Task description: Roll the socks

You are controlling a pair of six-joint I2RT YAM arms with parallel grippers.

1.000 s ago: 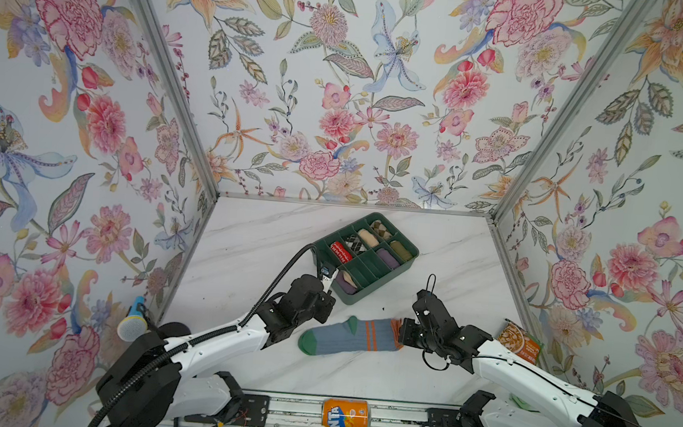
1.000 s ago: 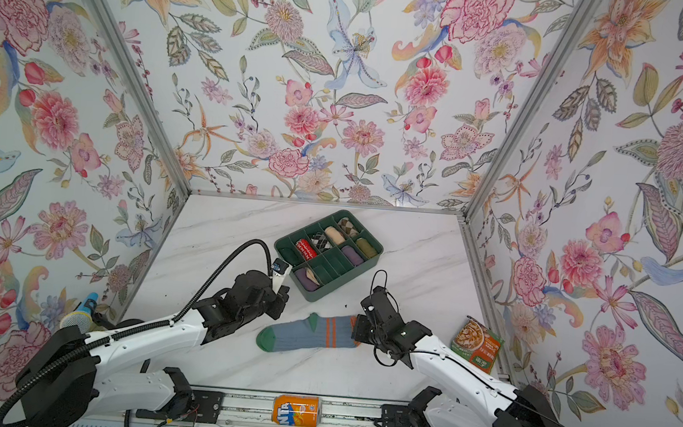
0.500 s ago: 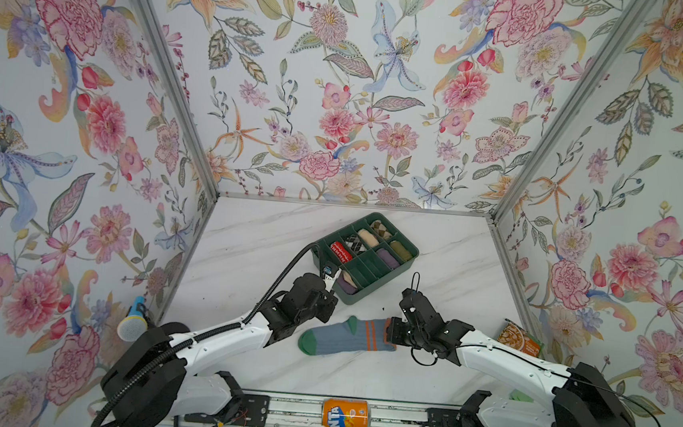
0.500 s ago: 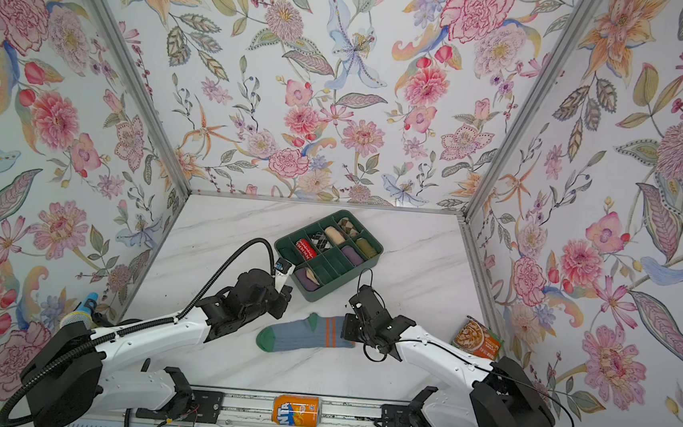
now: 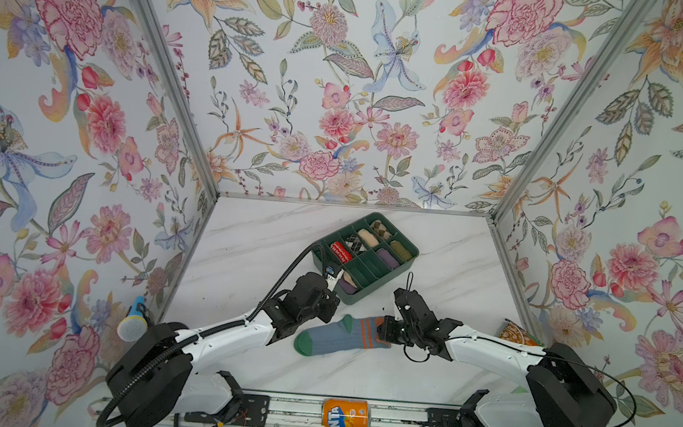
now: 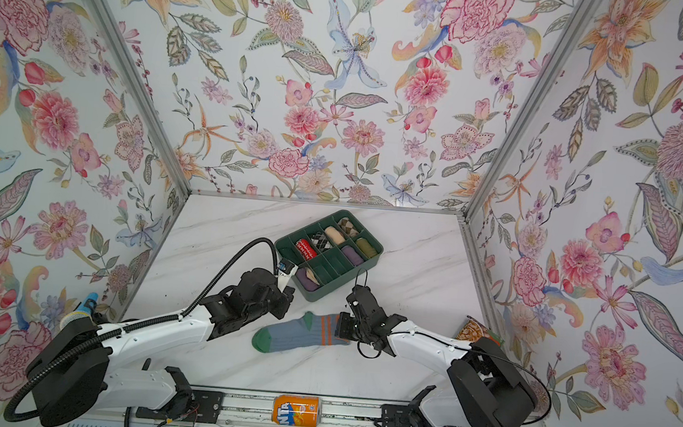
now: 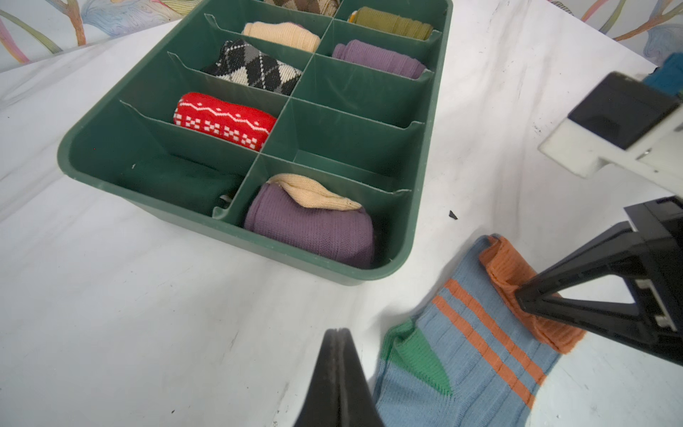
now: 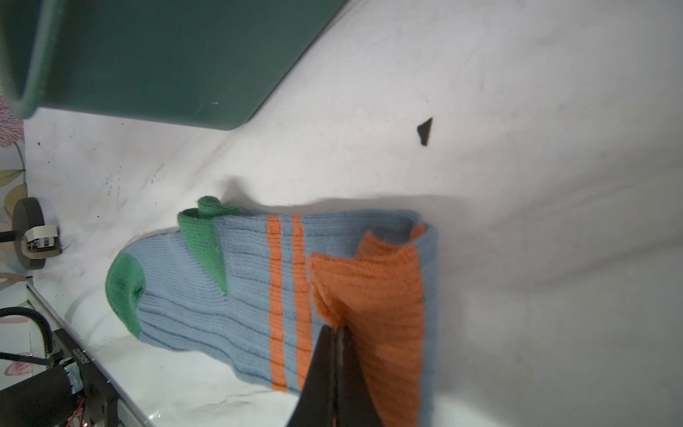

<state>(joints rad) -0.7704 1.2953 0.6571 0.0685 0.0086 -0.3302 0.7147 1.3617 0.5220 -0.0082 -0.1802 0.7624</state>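
Marble table (image 5: 246, 236): tray (image 5: 384, 279) just behind socks (image 5: 334, 339); right claw (image 8: 335, 332) pinches their cuff (image 8: 369, 288), left claw (image 7: 338, 334) closed, empty, beside heel (image 7: 417, 351).

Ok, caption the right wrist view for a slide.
Right gripper pinching the folded-back orange cuff of the socks on the white table, green tray behind.

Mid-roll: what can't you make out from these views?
- Cuff grip: in the right wrist view the right gripper, shut, touches the socks at their folded orange cuff; pinched or only pressed, unclear.
- Left gripper tips: hidden under its own wrist in both top views.
- Snack bag: partly behind the right arm, top views.
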